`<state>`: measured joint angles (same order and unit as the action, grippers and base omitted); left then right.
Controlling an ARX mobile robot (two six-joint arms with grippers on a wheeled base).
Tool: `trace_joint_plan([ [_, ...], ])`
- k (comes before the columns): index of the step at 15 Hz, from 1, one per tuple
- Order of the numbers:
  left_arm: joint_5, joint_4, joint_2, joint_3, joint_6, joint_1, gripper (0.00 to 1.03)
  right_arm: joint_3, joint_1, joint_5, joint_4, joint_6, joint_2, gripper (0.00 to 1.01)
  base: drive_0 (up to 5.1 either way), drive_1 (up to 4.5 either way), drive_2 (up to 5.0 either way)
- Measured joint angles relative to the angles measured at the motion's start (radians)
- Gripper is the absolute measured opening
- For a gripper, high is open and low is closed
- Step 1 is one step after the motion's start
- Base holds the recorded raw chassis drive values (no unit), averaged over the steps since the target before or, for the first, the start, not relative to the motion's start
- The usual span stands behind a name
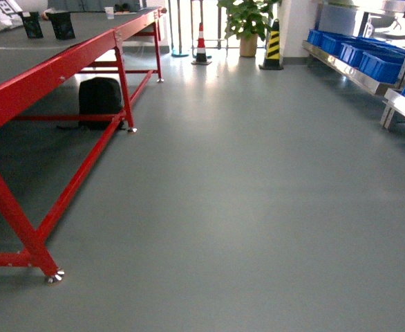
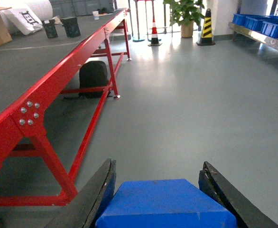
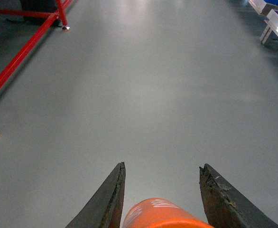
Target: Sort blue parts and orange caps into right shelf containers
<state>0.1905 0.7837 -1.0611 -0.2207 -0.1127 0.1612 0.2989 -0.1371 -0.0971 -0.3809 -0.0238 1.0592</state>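
Blue part [image 2: 166, 204]: smooth, matte, angular plastic block, clamped between the dark tapered fingers of the left gripper [image 2: 158, 190]. Orange cap [image 3: 163, 214]: glossy rounded cylinder with white print, gripped by the right gripper [image 3: 162, 190], whose finger edges are worn and chipped. Right shelf containers [image 1: 368, 55]: blue ribbed plastic crates, ranged along a metal shelf [image 1: 347, 69]. Red steel-framed table [image 1: 57, 76] at the left, over a smooth grey floor [image 1: 244, 194].

Blue part [image 2: 165, 204] and orange cap [image 3: 165, 214] cropped below.

blue part [image 2: 165, 204] clamped in left hand [image 2: 160, 190]; orange cap [image 3: 165, 216] in right hand [image 3: 162, 190]; blue crates [image 1: 365, 55] far right.
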Motion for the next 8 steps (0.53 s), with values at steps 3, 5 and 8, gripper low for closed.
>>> trace_joint_plan([
  [3,-0.001,-0.005,-0.002,0.0,0.0,0.0,0.44,0.0,0.001,-0.001,0.005,0.0,0.0,0.42,4.5,-1.64,-2.9],
  [5,-0.006,0.0,-0.002,-0.001,0.0,0.004,0.44,0.0,0.002,-0.005,0.006,0.0,0.0,0.42,4.1,-1.98,-2.0],
  [8,0.003,-0.002,-0.002,-0.001,0.0,-0.002,0.44,-0.001,0.005,0.0,0.003,0.0,0.0,0.42,4.1,-1.98,-2.0],
])
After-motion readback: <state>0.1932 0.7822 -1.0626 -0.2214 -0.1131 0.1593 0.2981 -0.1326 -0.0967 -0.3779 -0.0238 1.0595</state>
